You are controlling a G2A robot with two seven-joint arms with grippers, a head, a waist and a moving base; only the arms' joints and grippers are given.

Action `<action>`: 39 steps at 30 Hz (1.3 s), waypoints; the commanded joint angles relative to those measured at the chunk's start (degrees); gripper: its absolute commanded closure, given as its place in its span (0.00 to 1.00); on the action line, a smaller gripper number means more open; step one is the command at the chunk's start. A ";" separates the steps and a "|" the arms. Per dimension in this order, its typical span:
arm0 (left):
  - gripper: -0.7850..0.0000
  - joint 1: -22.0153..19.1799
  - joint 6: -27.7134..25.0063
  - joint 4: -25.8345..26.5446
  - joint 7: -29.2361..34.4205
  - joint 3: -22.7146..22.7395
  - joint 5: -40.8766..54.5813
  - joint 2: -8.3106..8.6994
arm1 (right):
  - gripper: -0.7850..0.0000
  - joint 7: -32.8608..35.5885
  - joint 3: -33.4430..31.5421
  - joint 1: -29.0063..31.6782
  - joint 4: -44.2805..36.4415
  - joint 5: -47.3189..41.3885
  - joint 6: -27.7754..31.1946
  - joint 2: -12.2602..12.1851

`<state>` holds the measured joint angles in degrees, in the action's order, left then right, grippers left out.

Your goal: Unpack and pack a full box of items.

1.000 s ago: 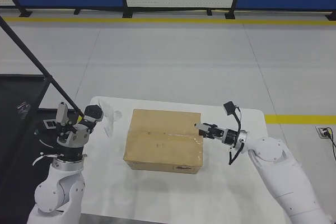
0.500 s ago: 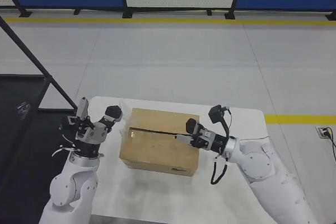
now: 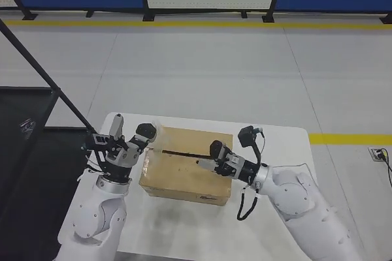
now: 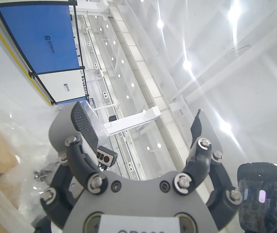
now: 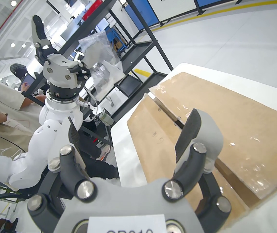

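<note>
Box (image 3: 186, 166) mid-table (image 3: 274, 140), top flaps nearly flat, slit along seam. Right gripper (image 3: 209, 156) spread and empty, just above seam. Left gripper (image 3: 132, 127) spread wide, pointing up beside box end, clear bag (image 5: 99, 61) clinging to one finger. Likely flap-opening step; next, grip the clear bag with the right gripper.

Box (image 3: 183, 171) at centre of table (image 3: 176, 225), left gripper (image 3: 132, 130) raised just off box's left end, bag (image 5: 99, 59) against that gripper, right gripper (image 3: 208, 156) over box's right half, rack (image 3: 19, 130) left of table.
</note>
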<state>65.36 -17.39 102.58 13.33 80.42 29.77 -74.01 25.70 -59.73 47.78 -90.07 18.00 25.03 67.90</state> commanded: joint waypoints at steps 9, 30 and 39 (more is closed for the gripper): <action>0.00 -2.67 -0.15 -2.20 -1.92 -3.48 -1.19 -0.81 | 0.00 -0.22 0.34 0.33 -1.32 3.20 -1.72 0.01; 0.00 -6.33 -1.51 -3.79 -4.41 -8.29 -2.70 -2.53 | 0.95 -10.36 10.10 -2.50 -3.18 11.57 -16.79 4.37; 0.00 -6.72 -1.85 -4.57 -4.57 -7.66 -3.13 -2.86 | 1.00 -12.81 8.60 -0.99 -3.19 12.60 -18.04 4.93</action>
<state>58.67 -19.19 98.09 8.79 72.70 26.74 -76.84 12.97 -50.89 46.60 -93.20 30.58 6.89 72.83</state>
